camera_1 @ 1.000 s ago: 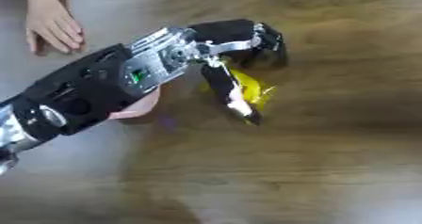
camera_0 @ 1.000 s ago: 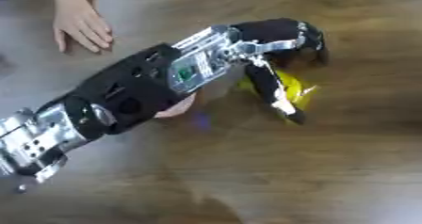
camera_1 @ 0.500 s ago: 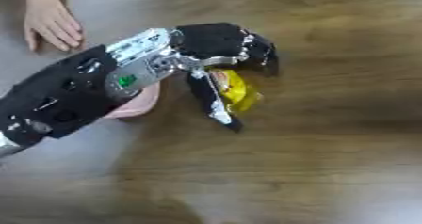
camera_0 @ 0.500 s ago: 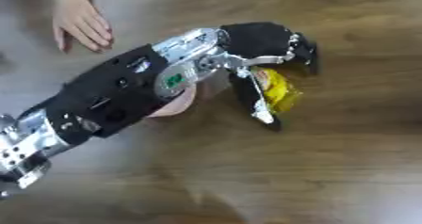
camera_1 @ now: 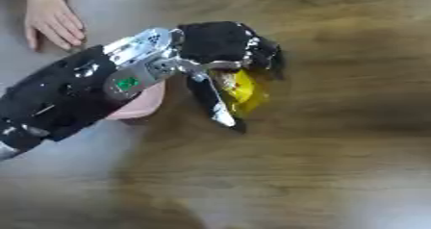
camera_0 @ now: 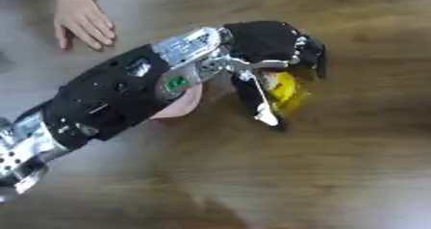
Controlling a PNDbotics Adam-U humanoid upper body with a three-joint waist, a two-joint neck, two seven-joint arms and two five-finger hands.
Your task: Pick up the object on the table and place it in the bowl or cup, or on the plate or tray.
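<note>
Yellow object: a small yellow packet point(camera_0: 285, 89), shiny, lies under the left hand point(camera_0: 268, 44), at about 5 o'clock from its palm. It sits between the thumb and the curled fingers. I cannot tell if it is lifted or lying on the table.

Pink dish: a pink bowl or cup point(camera_1: 141, 103) shows at 8 o'clock from the packet, mostly hidden under the forearm point(camera_0: 118, 98). Only its rim and a part of its wall are visible. The packet is beside it, not inside.

Surface: a wooden table point(camera_0: 336, 175), brown with dark grain, fills both views.

Room: a person's bare hand point(camera_0: 82, 20) rests flat on the table at 10 o'clock from the robot's hand, well apart from the packet and not touching it.

Left hand: it comes in from the lower left. The fingers are bent down over the packet, and the thumb point(camera_0: 255, 98) reaches down along the left side of the packet. The hand closes around the packet.
</note>
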